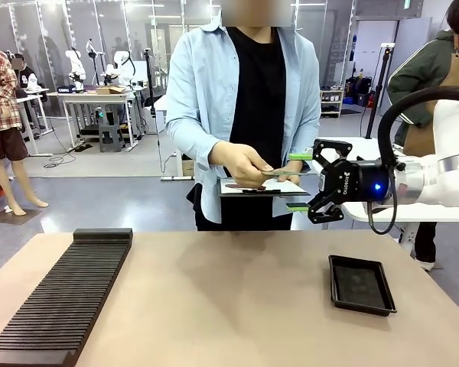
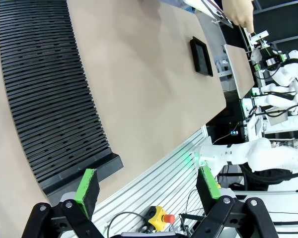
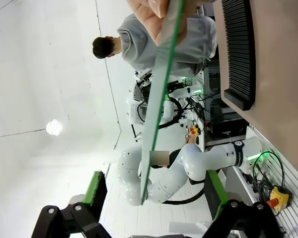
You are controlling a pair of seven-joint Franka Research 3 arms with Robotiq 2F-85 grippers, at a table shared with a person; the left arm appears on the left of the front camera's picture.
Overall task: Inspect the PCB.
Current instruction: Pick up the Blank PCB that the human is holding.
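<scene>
Front view: right fingers (image 1: 300,156) spread astride PCB (image 1: 279,172) in person's hand (image 1: 241,163), clipboard (image 1: 291,187) beneath; left fingers (image 2: 87,186) spread.

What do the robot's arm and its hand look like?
The right arm is white and rounded, with a black cable looping over it. Its right gripper is black with a glowing blue light, and the fingers have green pads.
</scene>
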